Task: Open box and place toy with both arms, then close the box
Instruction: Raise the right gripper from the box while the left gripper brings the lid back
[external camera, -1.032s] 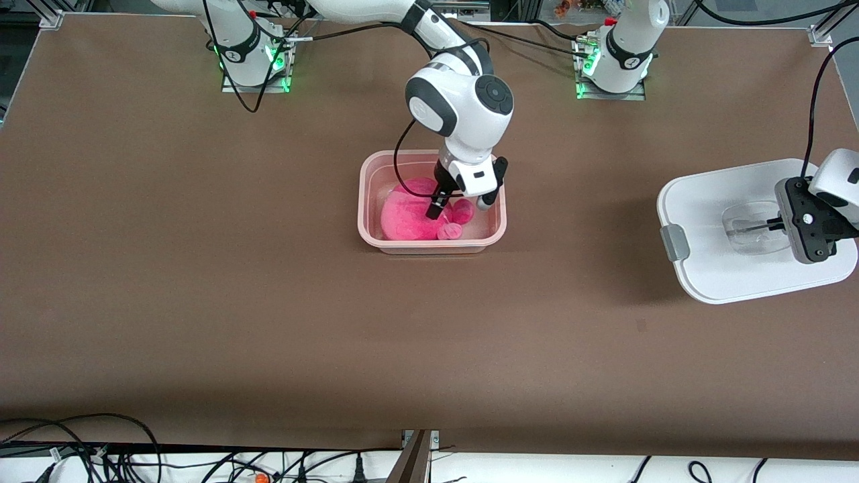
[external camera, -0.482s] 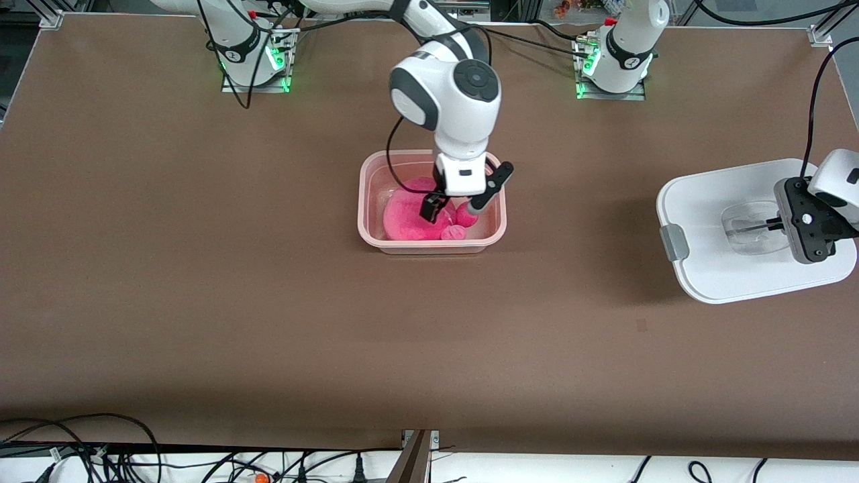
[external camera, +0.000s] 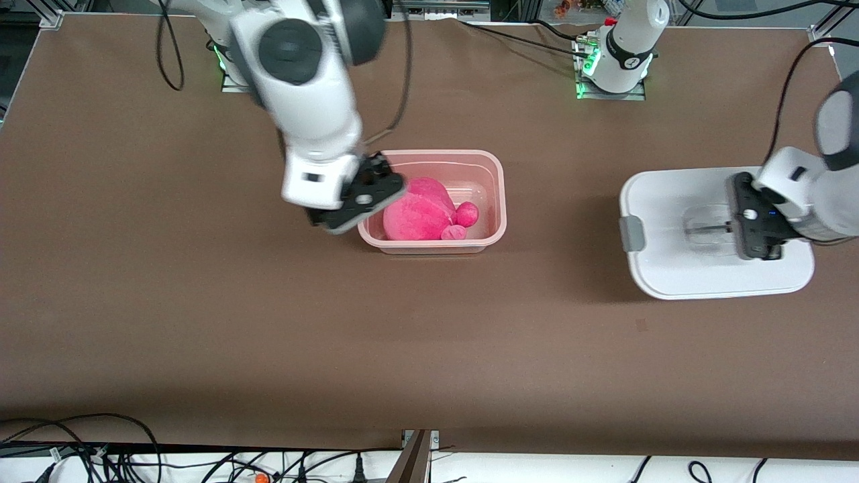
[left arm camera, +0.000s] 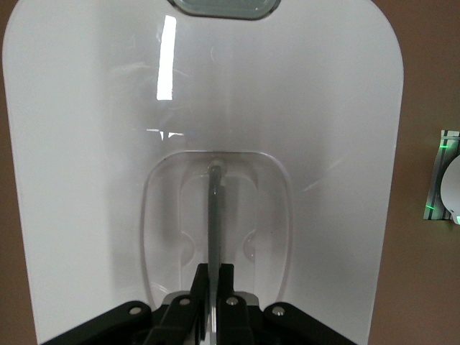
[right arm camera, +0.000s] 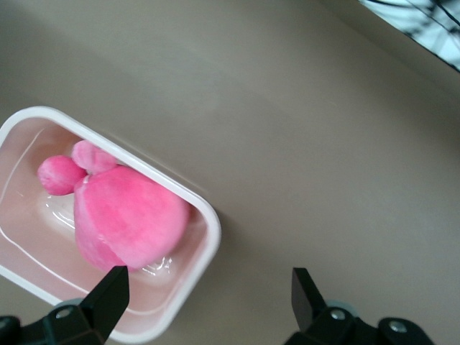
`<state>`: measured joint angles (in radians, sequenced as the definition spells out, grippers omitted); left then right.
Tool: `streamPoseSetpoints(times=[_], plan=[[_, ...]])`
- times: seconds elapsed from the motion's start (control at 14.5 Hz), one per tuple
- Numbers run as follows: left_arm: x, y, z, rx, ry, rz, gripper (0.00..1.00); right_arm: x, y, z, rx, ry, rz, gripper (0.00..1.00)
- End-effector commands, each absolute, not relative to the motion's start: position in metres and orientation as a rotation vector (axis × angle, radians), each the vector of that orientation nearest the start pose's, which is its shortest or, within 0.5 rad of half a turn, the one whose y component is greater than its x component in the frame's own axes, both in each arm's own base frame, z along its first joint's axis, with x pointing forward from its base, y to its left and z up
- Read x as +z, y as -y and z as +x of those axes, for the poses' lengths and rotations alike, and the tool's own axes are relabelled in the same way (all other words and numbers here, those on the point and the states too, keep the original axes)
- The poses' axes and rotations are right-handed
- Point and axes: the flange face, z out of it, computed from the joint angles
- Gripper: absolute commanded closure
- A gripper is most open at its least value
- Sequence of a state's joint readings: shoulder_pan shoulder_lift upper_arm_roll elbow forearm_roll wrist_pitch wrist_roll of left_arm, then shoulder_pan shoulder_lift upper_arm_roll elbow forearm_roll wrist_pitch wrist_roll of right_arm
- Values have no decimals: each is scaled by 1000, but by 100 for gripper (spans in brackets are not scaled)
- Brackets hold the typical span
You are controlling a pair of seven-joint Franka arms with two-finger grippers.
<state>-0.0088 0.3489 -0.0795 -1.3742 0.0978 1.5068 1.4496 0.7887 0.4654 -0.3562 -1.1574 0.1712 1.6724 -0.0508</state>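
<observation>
Your right gripper [external camera: 356, 194] is up in the air, over the edge of the box [external camera: 495, 176] at the right arm's end. Its two black fingers [right arm camera: 108, 291] are spread wide, and you can see nothing between them. In the right wrist view one finger hangs over the box rim and the other hangs over the bare brown table [right arm camera: 323, 144].

Your left gripper [external camera: 755, 218] is squeezed tight on the thin clear handle [left arm camera: 215, 215] in the middle of the white lid [external camera: 671, 194]. In the left wrist view the handle runs straight into the pinched fingers. The handle sits in a clear dip in the lid.

The lid is off the box. It is well apart from the box, toward the left arm's end of the table [external camera: 201, 302]. You can see one grey latch [external camera: 631, 233] on the lid's side that faces the box.

The box sits near the middle of the table. It is open, with a pink see-through wall.

The pink toy [external camera: 419, 215] lies inside the box. It fills the part of the box toward the right arm's end. Two small round bumps [external camera: 466, 213] stick out of the toy toward the left arm's end.
</observation>
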Motion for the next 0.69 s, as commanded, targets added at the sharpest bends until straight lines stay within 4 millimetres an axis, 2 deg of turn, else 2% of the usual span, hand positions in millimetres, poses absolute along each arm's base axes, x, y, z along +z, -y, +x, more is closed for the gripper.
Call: streamPoseSetpoints(times=[0.0, 0.14, 0.34, 0.48, 0.62], plan=[[499, 118, 634, 348, -2323, -2203, 100, 568, -287, 583, -48, 601, -2982, 0], [488, 181, 623, 350, -2349, -2198, 100, 578, -237, 577, -17, 500, -2981, 0], [482, 255, 609, 240, -2304, -2296, 100, 584, -188, 569, 41, 407, -2982, 0], [469, 314, 589, 231, -2292, -2284, 100, 588, -143, 564, 71, 243, -2981, 0], [448, 376, 561, 260, -2320, -2229, 100, 594, -107, 557, 83, 186, -3012, 0]])
